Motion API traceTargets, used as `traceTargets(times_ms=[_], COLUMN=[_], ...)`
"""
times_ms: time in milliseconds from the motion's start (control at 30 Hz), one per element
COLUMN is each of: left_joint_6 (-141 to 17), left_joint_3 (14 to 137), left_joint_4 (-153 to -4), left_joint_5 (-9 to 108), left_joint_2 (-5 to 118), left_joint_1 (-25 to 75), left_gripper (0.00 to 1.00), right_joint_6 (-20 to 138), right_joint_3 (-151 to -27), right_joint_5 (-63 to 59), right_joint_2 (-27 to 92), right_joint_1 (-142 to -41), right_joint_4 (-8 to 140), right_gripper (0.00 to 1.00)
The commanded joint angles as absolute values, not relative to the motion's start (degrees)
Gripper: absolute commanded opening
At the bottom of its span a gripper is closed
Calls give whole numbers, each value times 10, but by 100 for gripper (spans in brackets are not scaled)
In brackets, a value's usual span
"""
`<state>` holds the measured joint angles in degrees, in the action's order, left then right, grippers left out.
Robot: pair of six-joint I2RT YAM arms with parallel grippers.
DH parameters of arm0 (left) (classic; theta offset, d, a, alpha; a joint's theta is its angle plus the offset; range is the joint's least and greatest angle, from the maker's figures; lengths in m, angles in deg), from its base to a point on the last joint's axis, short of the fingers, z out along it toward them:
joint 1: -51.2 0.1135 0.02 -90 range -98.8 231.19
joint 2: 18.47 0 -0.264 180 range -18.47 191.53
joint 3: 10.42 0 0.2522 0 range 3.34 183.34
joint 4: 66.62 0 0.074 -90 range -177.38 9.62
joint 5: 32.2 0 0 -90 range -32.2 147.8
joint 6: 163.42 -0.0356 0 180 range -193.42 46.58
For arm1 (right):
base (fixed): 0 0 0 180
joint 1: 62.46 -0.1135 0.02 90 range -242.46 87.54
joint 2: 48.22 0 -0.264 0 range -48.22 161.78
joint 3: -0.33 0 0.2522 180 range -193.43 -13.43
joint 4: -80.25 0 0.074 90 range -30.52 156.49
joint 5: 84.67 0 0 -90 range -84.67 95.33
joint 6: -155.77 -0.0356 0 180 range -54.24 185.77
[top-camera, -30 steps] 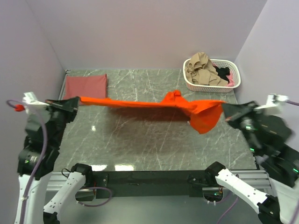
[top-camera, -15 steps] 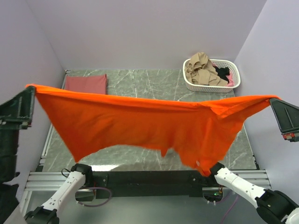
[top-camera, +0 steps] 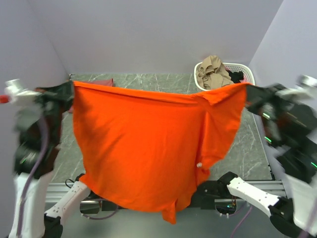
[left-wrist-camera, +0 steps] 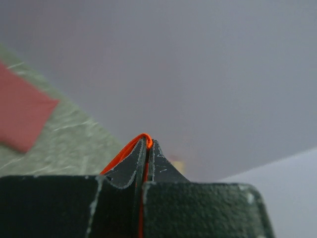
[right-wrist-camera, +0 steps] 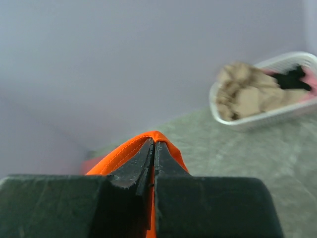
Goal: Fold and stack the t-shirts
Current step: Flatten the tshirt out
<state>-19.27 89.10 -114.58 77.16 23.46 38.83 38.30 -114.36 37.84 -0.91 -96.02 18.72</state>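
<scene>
The orange-red t-shirt [top-camera: 143, 148] now hangs as a broad, open sheet in the air above the bench [top-camera: 163, 82]; a second ago it was seen edge-on as a narrow strip, stretched high. The left tool [left-wrist-camera: 147, 148] and right tool [right-wrist-camera: 153, 148] each pinch a top corner. It looks ready to be laid flat for folding. The folded brick-red t-shirt [left-wrist-camera: 22, 116] lies at the far left.

Mid-frame, the bright orange-red cloth t-shirt [top-camera: 143, 148] looks soft, matt, lightly creased. The grey-green veined tabletop [top-camera: 158, 82] shows a polished stone sheen. Upper right, the white slotted basket [right-wrist-camera: 270, 115] is smooth plastic.
</scene>
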Motion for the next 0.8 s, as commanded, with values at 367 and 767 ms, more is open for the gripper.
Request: traceTargets(times_ms=[367, 767], left_joint_6=[-209, -224], left_joint_3=[685, 801], left_joint_4=[-871, -893], left_joint_5=[931, 922], left_joint_2=[666, 822], left_joint_1=[408, 415], left_gripper=[1, 1], right_joint_6=[382, 408], right_joint_3=[-915, -982], right_joint_5=[173, 131], right_joint_2=[357, 492], right_joint_1=[-742, -736], right_joint_4=[478, 499], right_gripper=[0, 0])
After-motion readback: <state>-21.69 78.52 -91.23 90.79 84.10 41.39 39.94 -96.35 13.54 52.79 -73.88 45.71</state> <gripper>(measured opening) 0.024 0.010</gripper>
